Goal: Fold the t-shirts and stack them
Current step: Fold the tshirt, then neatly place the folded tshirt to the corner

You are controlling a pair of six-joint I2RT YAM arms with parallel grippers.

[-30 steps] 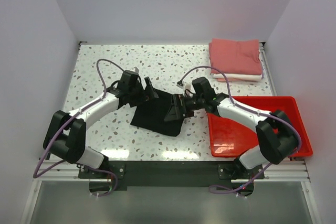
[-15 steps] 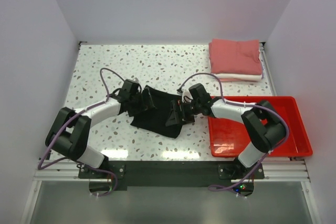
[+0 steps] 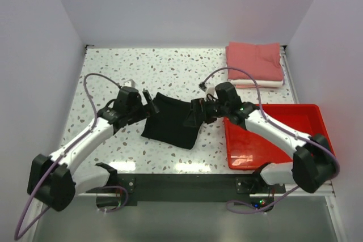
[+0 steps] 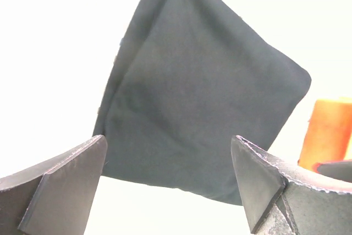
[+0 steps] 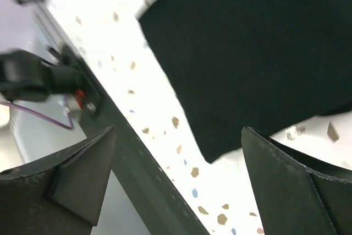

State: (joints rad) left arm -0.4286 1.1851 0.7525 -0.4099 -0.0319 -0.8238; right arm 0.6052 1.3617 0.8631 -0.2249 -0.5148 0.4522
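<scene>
Left tool (image 3: 148,101): jaws apart and empty, poised just beside the left edge of the cloth. The wrist view shows both fingers clear of it, a stance that leaves the fold lying flat.
Black t-shirt (image 3: 172,123): folded into a compact rectangle mid-worktop (image 3: 108,72), between the two arms and well apart from the stack. Judged by that, stacking is not yet done.
Right tool (image 3: 191,117): fingers spread wide, holding nothing, at the shirt's right edge. Whether it brushes the cloth cannot be told from above.
Red tray (image 3: 249,151): near right, its floor partly hidden by the right arm.
Stack: a salmon-pink t-shirt (image 3: 254,60) folded atop a white t-shirt (image 3: 258,84) in the far right corner, likely where the black one belongs. Only a thin white edge shows.
Hard to read: the left wrist view is washed out. An orange shape (image 4: 327,130) at its right edge may be the tray, but that is unsure.
</scene>
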